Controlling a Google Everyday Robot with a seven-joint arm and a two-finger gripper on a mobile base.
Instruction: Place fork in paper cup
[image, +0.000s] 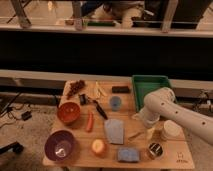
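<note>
Dim warm light, soft shadows, gripper beside paper cup

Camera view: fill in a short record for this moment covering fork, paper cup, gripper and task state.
fork: lying on the table, just right of the grey-blue cloth
paper cup: upright near the table's right edge, partly hidden by the arm
gripper: low over the table, between fork and paper cup
metal cup: in front of the gripper
task state: fork not yet in the paper cup
</note>
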